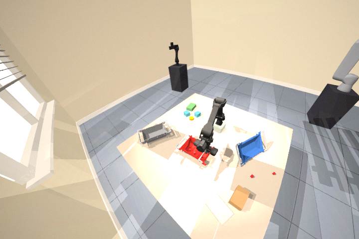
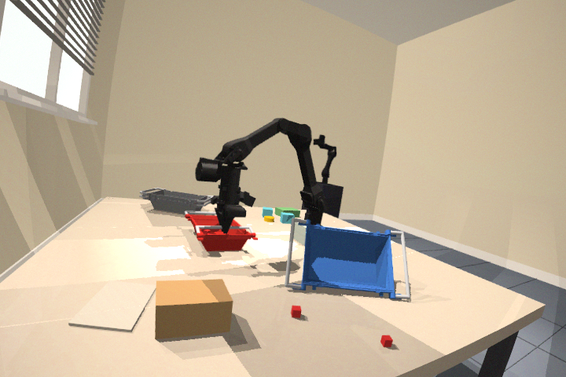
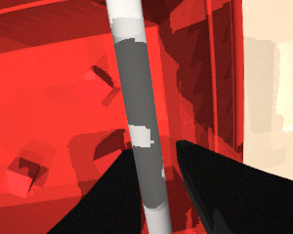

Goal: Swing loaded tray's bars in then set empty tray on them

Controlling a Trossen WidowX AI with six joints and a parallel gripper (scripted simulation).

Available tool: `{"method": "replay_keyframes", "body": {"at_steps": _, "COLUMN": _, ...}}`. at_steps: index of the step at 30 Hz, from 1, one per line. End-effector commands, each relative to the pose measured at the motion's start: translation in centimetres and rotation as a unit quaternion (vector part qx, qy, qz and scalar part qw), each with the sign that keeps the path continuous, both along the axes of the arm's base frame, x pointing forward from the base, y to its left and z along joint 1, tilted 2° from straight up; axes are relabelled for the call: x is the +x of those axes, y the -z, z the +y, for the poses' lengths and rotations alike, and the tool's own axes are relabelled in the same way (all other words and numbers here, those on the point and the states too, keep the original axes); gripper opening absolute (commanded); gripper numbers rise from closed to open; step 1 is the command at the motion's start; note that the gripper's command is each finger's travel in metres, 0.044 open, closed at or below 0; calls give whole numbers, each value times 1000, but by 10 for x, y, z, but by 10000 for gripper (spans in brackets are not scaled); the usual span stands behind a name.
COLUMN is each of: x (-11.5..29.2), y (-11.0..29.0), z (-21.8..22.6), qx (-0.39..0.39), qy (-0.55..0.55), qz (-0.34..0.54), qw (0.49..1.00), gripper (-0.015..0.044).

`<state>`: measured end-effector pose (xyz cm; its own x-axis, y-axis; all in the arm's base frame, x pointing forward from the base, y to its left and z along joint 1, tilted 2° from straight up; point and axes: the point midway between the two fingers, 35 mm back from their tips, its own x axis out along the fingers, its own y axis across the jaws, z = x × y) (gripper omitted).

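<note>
The loaded red tray [image 1: 189, 142] [image 2: 225, 243] [image 3: 237, 73] stands upright; small red blocks [image 3: 20, 182] lie inside. Its near-end wire bar [image 2: 206, 228] [image 3: 137, 97] lies inward of that end wall, over the inside. Its other bar [image 1: 182, 142] [image 2: 201, 213] is at the far end, outward of the rim. My gripper [image 2: 225, 231] [image 3: 154, 154] is slightly open around the near bar, with a gap beside the right finger; its tips are hidden in the top view. An empty blue tray [image 1: 250, 149] [image 2: 350, 255] lies tipped on its side, its opening facing the exterior camera.
A grey tray [image 1: 154, 133] [image 2: 177, 202] stands upright at the far left. An orange box [image 1: 239, 197] [image 2: 192, 306], a thin white plate [image 1: 219, 209] [image 2: 113, 306] and two red cubes [image 2: 295, 311] lie at the near side. Green, cyan and yellow pieces lie at the back.
</note>
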<state>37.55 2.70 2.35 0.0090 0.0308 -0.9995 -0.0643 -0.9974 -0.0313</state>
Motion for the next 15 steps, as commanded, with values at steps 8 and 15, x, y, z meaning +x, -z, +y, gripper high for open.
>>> {"method": "replay_keyframes", "body": {"at_steps": 8, "x": 1, "y": -37, "z": 1, "qx": 2, "qy": -4, "qz": -1, "qw": 1000, "gripper": 90}}
{"method": "replay_keyframes", "body": {"at_steps": 15, "x": 1, "y": -36, "z": 0, "qx": -1, "qy": -4, "qz": -1, "qw": 1000, "gripper": 90}}
